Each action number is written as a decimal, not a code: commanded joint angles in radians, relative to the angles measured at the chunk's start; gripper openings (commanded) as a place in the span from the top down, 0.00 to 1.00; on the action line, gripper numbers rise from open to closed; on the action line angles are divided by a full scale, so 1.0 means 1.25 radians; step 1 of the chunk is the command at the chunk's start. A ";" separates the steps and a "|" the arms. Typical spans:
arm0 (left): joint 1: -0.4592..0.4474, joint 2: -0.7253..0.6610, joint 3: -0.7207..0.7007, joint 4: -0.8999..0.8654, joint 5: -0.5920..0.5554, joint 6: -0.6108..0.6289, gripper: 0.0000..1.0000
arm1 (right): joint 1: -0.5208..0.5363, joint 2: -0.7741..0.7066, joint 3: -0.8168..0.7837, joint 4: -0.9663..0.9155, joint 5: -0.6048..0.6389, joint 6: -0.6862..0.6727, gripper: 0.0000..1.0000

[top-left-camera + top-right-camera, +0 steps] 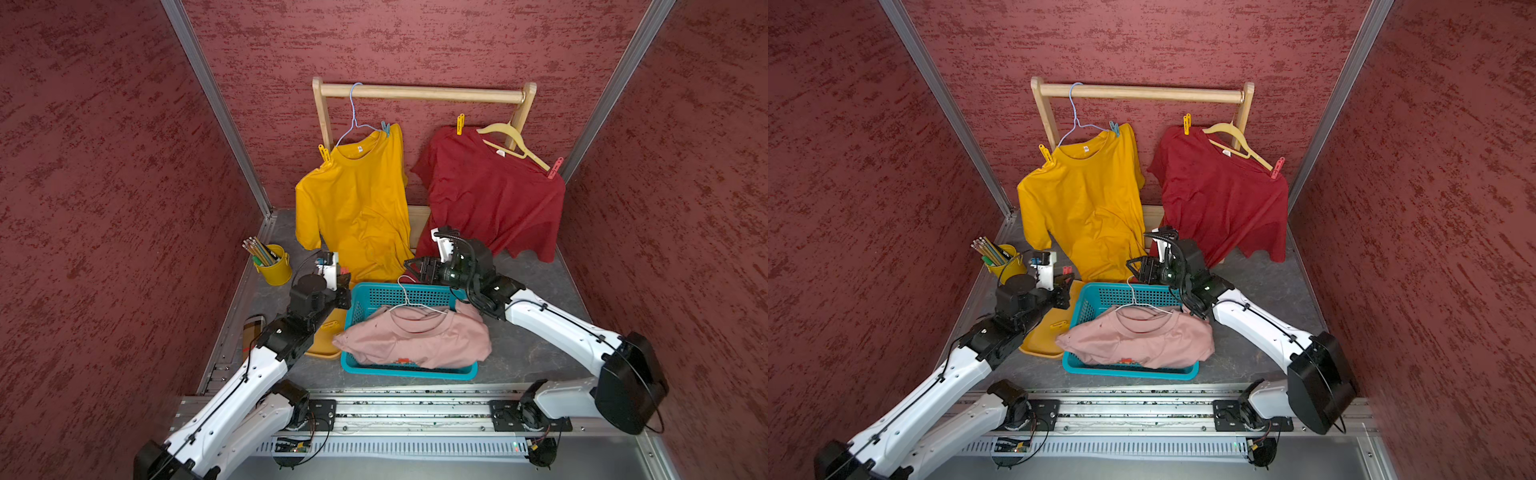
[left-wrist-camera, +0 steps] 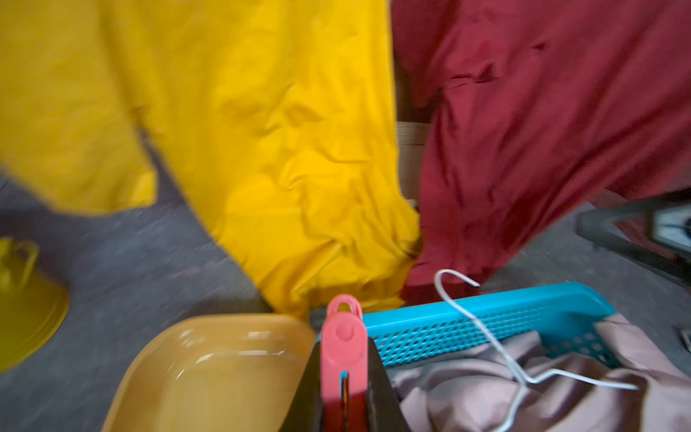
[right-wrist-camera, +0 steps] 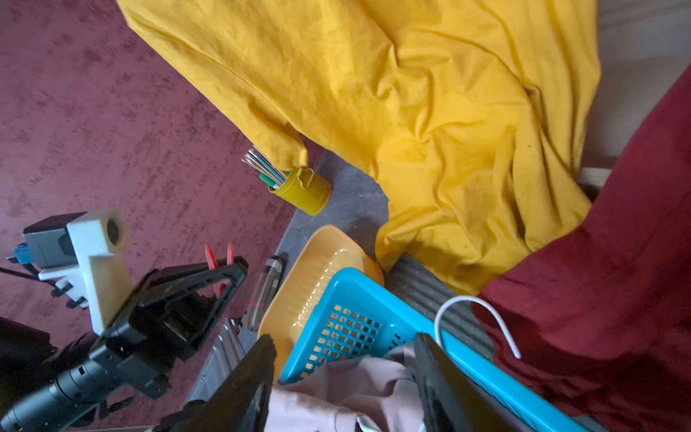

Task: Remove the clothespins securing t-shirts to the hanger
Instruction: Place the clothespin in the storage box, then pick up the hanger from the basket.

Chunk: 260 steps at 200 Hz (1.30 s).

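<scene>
Yellow metal bucket of coloured pencils (image 1: pixel 275 269): on the grey floor near the left gripper, on its outer side.
Left gripper (image 2: pixel 343 342): jaws clamped on a pink plastic clothespin (image 2: pixel 342 359), whose ringed end sticks out past the fingertips. It hangs over the far end of the tray.
Shallow yellow plastic tray (image 1: pixel 323 347): beneath the left gripper and just beside the basket. A loose yellow clothespin (image 1: pixel 330 324) lies in it.
Mustard yellow t-shirt (image 1: pixel 357 199): beyond the left gripper, on a light blue wire hanger (image 1: pixel 353 112). A yellow shoulder clothespin (image 1: pixel 324 153) and a light blue clothespin (image 1: pixel 385 128) pin it there.
Teal perforated plastic basket (image 1: pixel 374 296): between the two grippers. It holds a crumpled pale pink t-shirt (image 1: pixel 415 338) on a white wire hanger (image 3: pixel 463 298).
Right gripper (image 3: pixel 346 340): jaws spread wide with nothing gripped, over the basket's far rim. The white hook is just beside one finger.
Dark red t-shirt (image 1: pixel 490 195): beyond the right gripper, on a cream plastic hanger (image 1: pixel 515 141). A second yellow clothespin (image 1: pixel 460 124) and a pink shoulder clothespin (image 1: pixel 555 167) pin it.
Wooden rack rail (image 1: pixel 419 92): well behind both grippers, carrying both hung shirts.
</scene>
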 commanded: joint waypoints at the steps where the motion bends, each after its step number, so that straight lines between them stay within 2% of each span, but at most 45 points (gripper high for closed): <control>1: 0.107 -0.037 -0.051 -0.146 0.038 -0.128 0.92 | -0.001 0.038 -0.002 -0.065 -0.003 -0.014 0.41; 18: 0.193 -0.049 -0.088 -0.163 0.112 -0.190 0.83 | 0.002 0.061 -0.005 -0.061 -0.016 -0.004 0.43; 41: 0.257 -0.035 -0.125 -0.156 0.177 -0.227 0.79 | 0.008 0.091 0.001 -0.076 -0.040 -0.002 0.46; 79: 0.279 0.014 -0.118 -0.122 0.226 -0.217 0.41 | 0.024 0.117 0.000 -0.096 -0.039 -0.002 0.46; 91: 0.281 0.023 -0.107 -0.112 0.250 -0.200 0.36 | 0.028 0.126 0.002 -0.103 -0.038 -0.003 0.46; 134: 0.278 0.013 -0.083 -0.072 0.298 -0.165 0.34 | 0.036 0.184 0.044 -0.148 -0.029 -0.033 0.45; 182: 0.273 0.011 -0.065 -0.073 0.290 -0.139 0.34 | 0.045 0.249 0.115 -0.213 -0.048 -0.089 0.48; 200: 0.273 0.013 -0.066 -0.066 0.293 -0.136 0.34 | 0.046 0.275 0.144 -0.233 -0.054 -0.120 0.58; 218: 0.273 0.011 -0.057 -0.058 0.316 -0.135 0.33 | 0.046 0.285 0.175 -0.261 -0.034 -0.152 0.81; 226: 0.273 0.005 -0.047 -0.061 0.331 -0.129 0.33 | 0.046 0.274 0.180 -0.262 -0.019 -0.160 0.88; 245: 0.273 -0.019 -0.018 -0.069 0.372 -0.099 0.33 | 0.045 0.218 0.170 -0.242 0.014 -0.182 0.98; 260: 0.273 -0.044 -0.004 -0.059 0.406 -0.072 0.34 | 0.046 0.162 0.157 -0.230 0.042 -0.204 1.00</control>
